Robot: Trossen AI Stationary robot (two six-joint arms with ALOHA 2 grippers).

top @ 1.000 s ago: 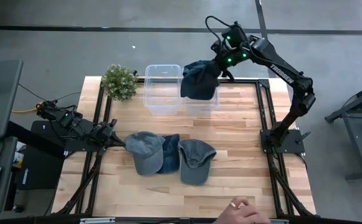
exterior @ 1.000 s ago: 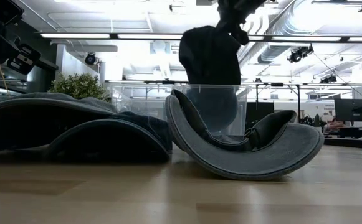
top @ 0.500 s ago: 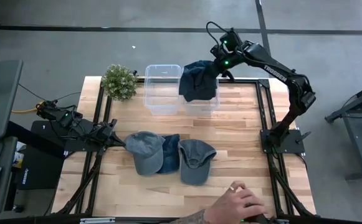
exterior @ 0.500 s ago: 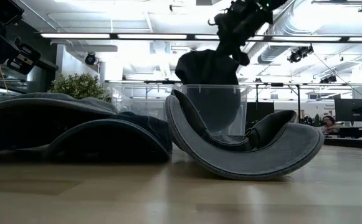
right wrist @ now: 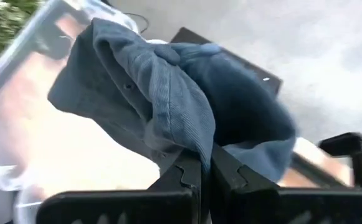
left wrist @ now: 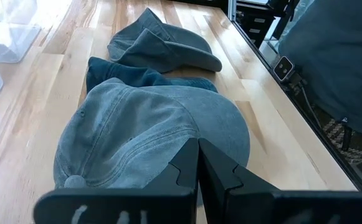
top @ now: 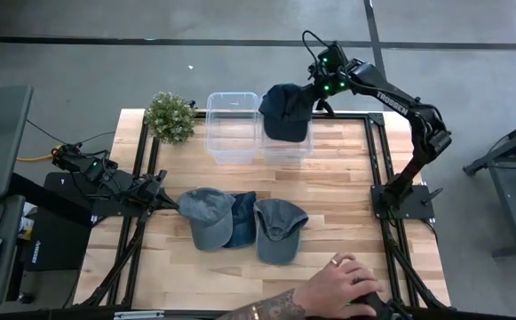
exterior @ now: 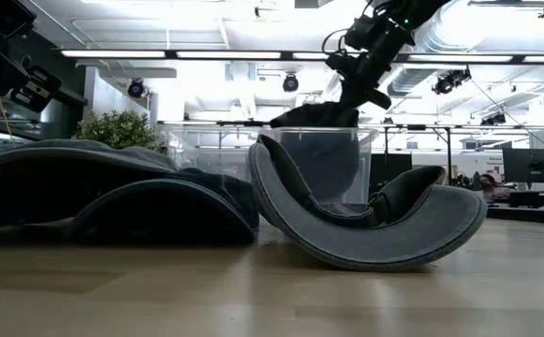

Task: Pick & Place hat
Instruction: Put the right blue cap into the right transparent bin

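1. The right claw (top: 313, 96) sits in the upper middle of the high view, clamped on a dark blue hat (top: 286, 112) — its fabric is pinched between the fingers.
2. That hat hangs over the right-hand clear bin (top: 286, 147); another clear bin (top: 232, 129) stands beside it.
3. The left claw (top: 170, 203) rests at the table's (top: 346, 187) left edge, fingers together, just beside three hats (top: 244, 224).
4. A person's hand (top: 339, 289) shows at the bottom edge.

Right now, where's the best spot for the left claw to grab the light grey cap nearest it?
Probably the crown's edge facing the left claw, coming in low across the table. The light grey cap lies dome-up with its far side overlapping the dark blue hat, so the near side looks the freest fabric to pinch.
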